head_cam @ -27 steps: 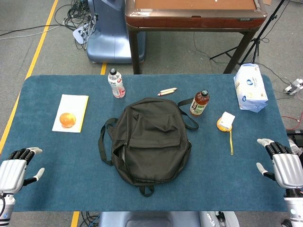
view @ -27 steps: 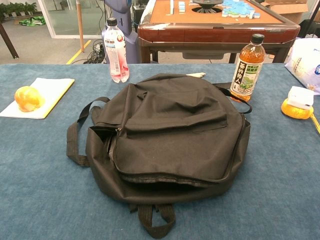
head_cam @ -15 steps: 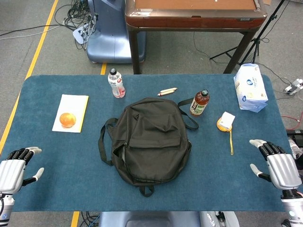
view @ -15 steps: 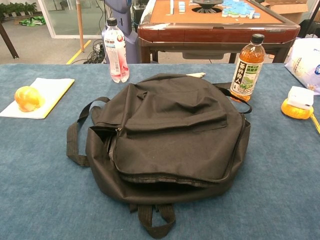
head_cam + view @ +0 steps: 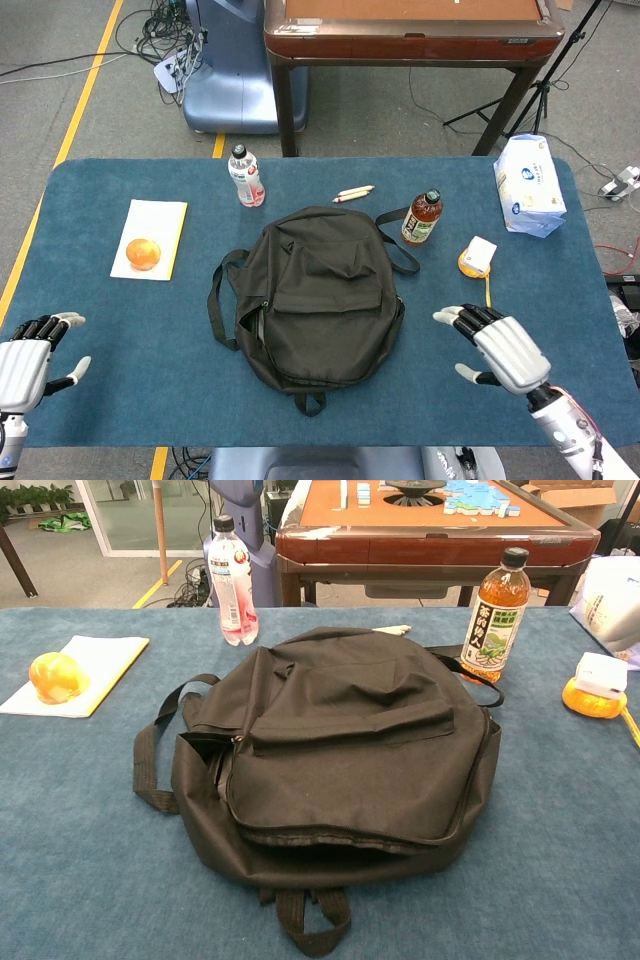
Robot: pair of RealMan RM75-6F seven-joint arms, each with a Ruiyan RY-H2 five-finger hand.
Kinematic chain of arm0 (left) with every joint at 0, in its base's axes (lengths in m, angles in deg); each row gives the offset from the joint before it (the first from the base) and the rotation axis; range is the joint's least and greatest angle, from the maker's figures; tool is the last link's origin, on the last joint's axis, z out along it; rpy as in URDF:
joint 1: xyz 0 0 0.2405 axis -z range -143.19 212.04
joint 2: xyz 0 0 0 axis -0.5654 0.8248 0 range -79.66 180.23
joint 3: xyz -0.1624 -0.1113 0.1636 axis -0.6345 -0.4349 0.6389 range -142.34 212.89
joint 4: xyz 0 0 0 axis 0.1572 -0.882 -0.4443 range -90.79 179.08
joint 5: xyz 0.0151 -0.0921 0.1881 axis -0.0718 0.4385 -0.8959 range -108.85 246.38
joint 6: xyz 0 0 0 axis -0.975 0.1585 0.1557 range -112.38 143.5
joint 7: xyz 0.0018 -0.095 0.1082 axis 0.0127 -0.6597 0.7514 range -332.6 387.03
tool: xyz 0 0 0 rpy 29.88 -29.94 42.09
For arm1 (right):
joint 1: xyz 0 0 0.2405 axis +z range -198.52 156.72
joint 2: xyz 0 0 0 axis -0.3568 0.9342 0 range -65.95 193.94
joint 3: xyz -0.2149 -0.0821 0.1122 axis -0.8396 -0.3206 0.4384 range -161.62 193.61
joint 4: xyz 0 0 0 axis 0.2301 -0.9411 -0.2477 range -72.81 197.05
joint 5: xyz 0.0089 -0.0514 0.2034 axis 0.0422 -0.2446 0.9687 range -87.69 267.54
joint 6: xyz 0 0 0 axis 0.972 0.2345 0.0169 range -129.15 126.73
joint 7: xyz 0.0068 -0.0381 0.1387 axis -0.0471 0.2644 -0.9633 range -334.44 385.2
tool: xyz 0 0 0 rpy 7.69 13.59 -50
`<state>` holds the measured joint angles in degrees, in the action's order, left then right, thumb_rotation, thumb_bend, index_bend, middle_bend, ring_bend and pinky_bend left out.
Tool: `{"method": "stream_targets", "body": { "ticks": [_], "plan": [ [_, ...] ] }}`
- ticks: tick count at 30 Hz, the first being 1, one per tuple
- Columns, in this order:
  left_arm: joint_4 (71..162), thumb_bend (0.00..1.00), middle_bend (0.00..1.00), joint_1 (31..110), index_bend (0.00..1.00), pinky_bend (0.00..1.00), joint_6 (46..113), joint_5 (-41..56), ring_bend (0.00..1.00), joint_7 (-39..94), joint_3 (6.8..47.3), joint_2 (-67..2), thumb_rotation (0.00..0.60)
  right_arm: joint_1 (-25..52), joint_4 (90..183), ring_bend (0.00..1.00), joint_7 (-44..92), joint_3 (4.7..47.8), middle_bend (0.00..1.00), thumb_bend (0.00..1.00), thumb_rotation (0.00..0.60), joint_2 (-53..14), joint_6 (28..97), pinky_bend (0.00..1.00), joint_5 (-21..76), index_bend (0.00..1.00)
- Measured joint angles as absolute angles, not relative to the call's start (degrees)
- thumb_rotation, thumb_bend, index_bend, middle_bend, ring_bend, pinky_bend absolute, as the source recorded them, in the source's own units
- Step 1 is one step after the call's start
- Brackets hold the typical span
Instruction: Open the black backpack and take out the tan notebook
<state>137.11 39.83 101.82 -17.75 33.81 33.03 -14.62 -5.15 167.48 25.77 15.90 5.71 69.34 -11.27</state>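
The black backpack [image 5: 312, 295] lies flat in the middle of the blue table, partly unzipped, its straps spread to the left and right; the chest view shows the backpack [image 5: 335, 750] filling the centre. No tan notebook shows in either view. My right hand [image 5: 497, 347] hovers open over the table just right of the backpack, fingers spread toward it. My left hand [image 5: 28, 358] stays open at the table's front left corner, far from the bag. Neither hand appears in the chest view.
Behind the bag stand a pink-labelled water bottle [image 5: 245, 176] and a tea bottle [image 5: 421, 217]. An orange [image 5: 143, 252] rests on a white pad with a yellow edge [image 5: 165, 215] at left. A tape measure [image 5: 477, 258] and white packet [image 5: 529, 186] lie at right, two crayons [image 5: 353, 193] at back.
My right hand has moved left from the table's right edge toward the backpack. The left hand and the backpack have stayed put.
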Motion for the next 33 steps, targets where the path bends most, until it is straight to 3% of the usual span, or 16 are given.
{"method": "stream_targets", "body": {
  "ticks": [4,10,20,33],
  "plan": [
    [137.15,0.24,0.29,39.64,0.31,0.23,101.96,-17.76,0.24,33.78,33.11,-14.5,0.6,-1.36,169.69,0.08,25.77,15.82,0.12,0.09,0.6,5.17,63.43,0.23,-11.55,0.08],
    [137.29,0.24,0.29,39.13,0.31,0.23,102.21,-17.41,0.24,33.87,33.32,-14.54,0.6,4.91,171.76,0.05,27.35,16.53,0.1,0.08,0.6,1.64,55.24,0.21,-10.59,0.04],
    [136.77,0.24,0.29,38.47,0.31,0.23,102.63,-16.95,0.24,33.23,33.36,-14.45,0.6,12.97,170.17,0.04,32.46,19.97,0.09,0.08,0.6,-7.18,45.89,0.21,-3.75,0.04],
    [135.42,0.24,0.29,37.79,0.31,0.23,102.7,-16.34,0.24,31.74,33.43,-14.57,0.6,19.91,165.79,0.04,39.1,22.2,0.09,0.08,0.6,-14.72,39.65,0.21,5.06,0.04]
  ]
}}
